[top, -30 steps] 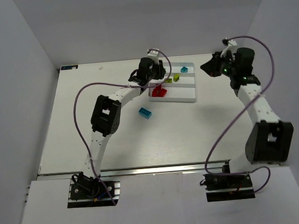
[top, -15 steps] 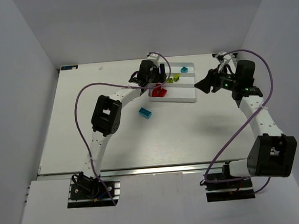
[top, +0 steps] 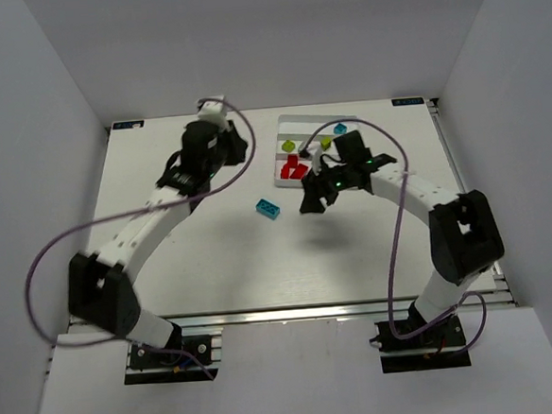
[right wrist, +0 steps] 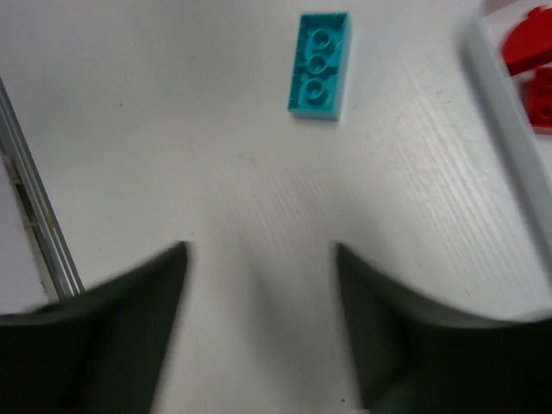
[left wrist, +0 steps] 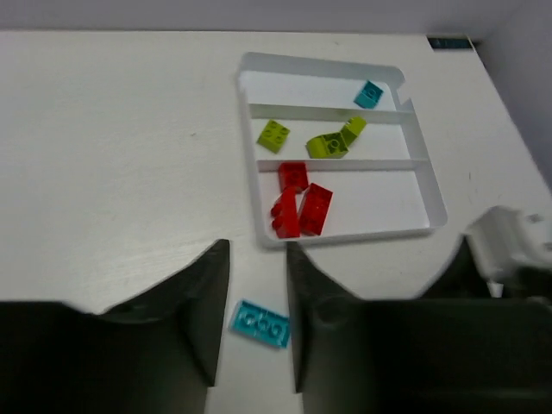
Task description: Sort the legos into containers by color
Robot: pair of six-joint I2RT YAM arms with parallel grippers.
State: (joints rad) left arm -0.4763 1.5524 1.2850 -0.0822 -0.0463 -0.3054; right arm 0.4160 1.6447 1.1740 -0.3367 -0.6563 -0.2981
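The white tray (top: 345, 176) (left wrist: 435, 211) lies at the table's far middle. Its far compartment holds a cyan brick (left wrist: 369, 93), the middle one yellow-green bricks (left wrist: 273, 135), and the near one red bricks (left wrist: 314, 209) (top: 293, 168). Another cyan brick (top: 268, 207) (left wrist: 260, 323) (right wrist: 321, 65) lies on the table, left of and in front of the tray. My right gripper (top: 311, 201) (right wrist: 260, 250) hovers just right of that brick, open and empty. My left gripper (top: 232, 146) (left wrist: 257, 246) hangs high to the tray's left, open with nothing in it; the loose brick shows far below between its fingers.
White walls enclose the table on three sides. Small dark tags (top: 126, 124) (top: 406, 100) mark the far corners. A metal rail (top: 293, 310) (right wrist: 34, 216) runs along the near edge. The purple cable (top: 393, 256) of the right arm loops over the table.
My left arm has swung away from the tray, up and to the left. My right arm has come from the tray's right side to its front, close to the loose cyan brick, opening its jaws.
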